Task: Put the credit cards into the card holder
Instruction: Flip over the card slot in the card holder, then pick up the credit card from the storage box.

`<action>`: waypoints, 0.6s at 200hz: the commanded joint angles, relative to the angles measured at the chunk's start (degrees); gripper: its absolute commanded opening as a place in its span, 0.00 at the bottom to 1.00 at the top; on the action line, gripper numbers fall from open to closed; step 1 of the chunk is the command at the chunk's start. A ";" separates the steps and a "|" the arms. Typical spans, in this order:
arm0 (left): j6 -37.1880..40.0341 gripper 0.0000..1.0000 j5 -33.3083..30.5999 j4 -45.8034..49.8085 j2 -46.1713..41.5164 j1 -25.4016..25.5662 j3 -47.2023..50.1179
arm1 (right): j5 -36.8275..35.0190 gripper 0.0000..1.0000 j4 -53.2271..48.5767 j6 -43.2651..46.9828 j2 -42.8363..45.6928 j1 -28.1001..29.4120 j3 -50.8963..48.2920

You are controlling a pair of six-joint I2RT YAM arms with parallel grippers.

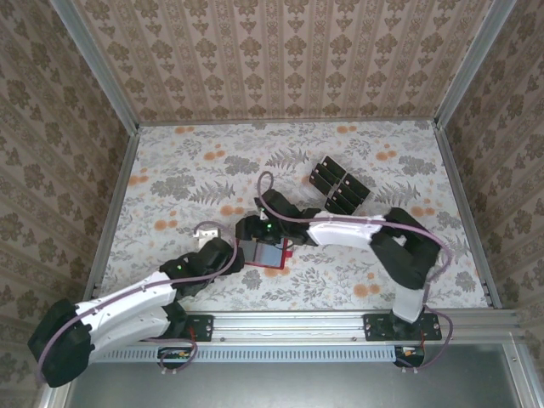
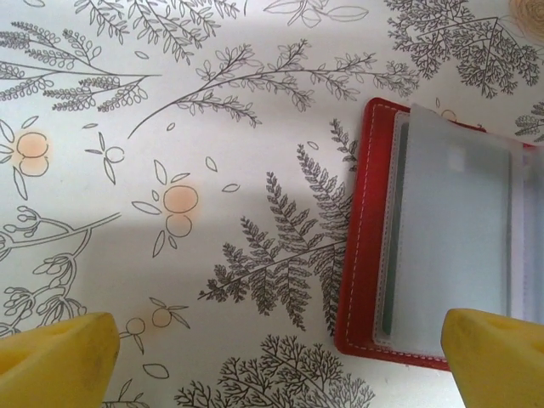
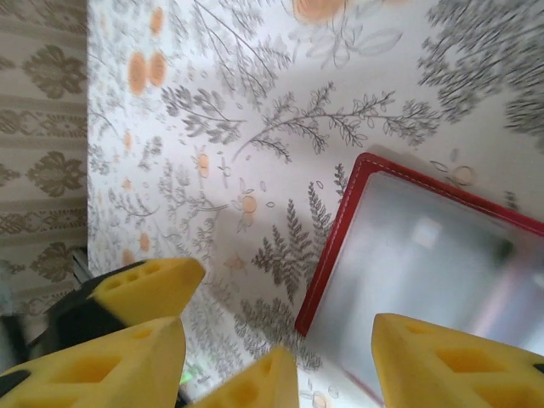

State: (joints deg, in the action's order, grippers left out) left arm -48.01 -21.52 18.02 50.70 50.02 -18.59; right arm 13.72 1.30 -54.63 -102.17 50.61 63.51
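1. Card holder [image 2: 361,255]: red, stitched, leather-like, lying open with clear plastic sleeves, near the middle of the tabletop's near edge.
2. Credit cards [image 1: 338,187]: flat black rectangles, clustered toward the far-right.
3. Left gripper [image 2: 276,357]: yellow fingers wide apart, beside holder.
4. Right gripper [image 1: 257,234]: fingers apart, above holder.

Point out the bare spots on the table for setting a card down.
Bare: the far-left stretch between the left wall and the cards; the far-right corner past the cards; the near strip between holder and right arm. Crowded: the middle, where the left arm and right arm meet over the holder.
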 commanded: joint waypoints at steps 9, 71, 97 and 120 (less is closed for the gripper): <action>1.18 1.00 -0.37 0.49 2.03 -2.30 -3.58 | -12.76 0.61 -13.96 5.78 10.22 -0.31 -5.14; 5.95 1.00 3.54 -1.18 8.24 -8.00 -7.64 | -22.44 0.62 -23.04 8.25 13.07 -0.15 -10.16; 6.47 1.00 4.10 -1.85 9.71 -8.66 -8.52 | -22.50 0.61 -22.69 8.64 9.86 -0.13 -9.58; 6.52 1.00 4.52 -2.27 10.25 -8.79 -8.66 | -22.93 0.58 -21.94 8.83 8.19 -0.09 -9.91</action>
State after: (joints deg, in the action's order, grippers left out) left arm -43.22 -17.93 16.45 60.47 41.60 -25.45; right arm -6.66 -19.49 -46.96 -92.09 50.63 53.60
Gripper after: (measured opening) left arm 0.997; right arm 0.595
